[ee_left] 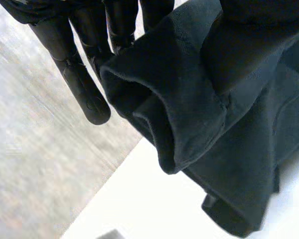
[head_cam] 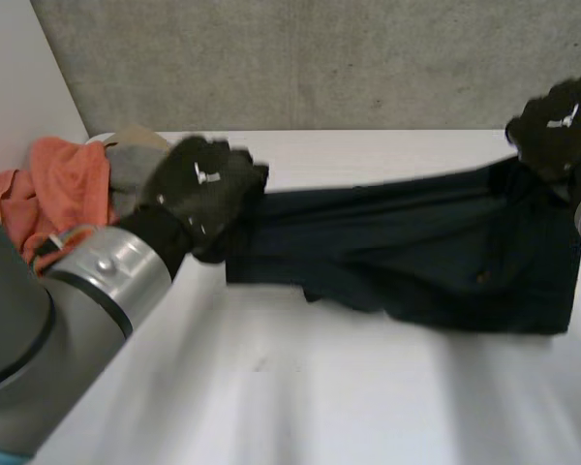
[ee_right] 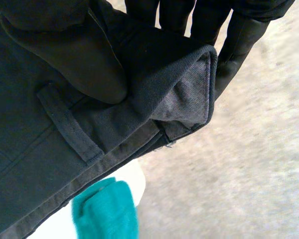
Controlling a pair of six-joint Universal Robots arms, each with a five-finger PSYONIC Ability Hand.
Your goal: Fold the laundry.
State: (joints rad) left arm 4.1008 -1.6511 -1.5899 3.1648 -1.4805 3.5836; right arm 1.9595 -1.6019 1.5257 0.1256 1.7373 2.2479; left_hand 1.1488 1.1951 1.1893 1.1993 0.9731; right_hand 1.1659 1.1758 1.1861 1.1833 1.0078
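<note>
Nearest, my left arm (head_cam: 97, 281) reaches in from the left. Its left hand (head_cam: 203, 194) pinches one end of the dark trousers (head_cam: 416, 262), thumb against fingers. The right hand (head_cam: 557, 121), far right, pinches the waistband end likewise. The trousers span between them over the far half of the tabletop (head_cam: 320, 387), middle sagging. Risk, as I judge it: both pinches sit close to the cloth's edge, so added tension may pull one free. The orange laundry (head_cam: 58, 189) beside the left hand could snag.
</note>
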